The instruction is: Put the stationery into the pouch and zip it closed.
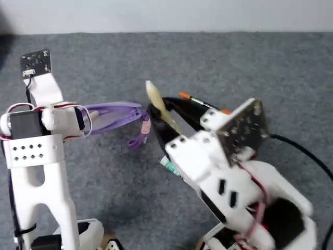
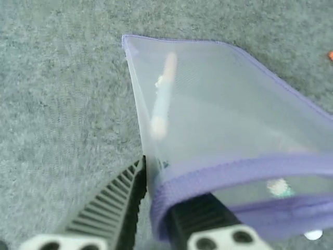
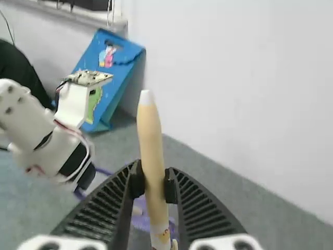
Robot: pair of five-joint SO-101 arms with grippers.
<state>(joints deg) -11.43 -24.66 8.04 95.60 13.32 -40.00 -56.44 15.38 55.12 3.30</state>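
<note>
A clear pouch with purple trim is held off the grey carpet by my left gripper, which is shut on its purple zip edge. Through the pouch wall a pale pen-like item shows in the left wrist view. My right gripper is shut on a cream-coloured pen that points up and away, its tip close to the pouch's open end in the high view. An orange-tipped pen lies on the carpet behind the right gripper. A green-and-white item sits under the right arm.
The grey carpet stretches open at the back and right. A white wall rises behind, and a blue paper bag leans against it beyond the left arm.
</note>
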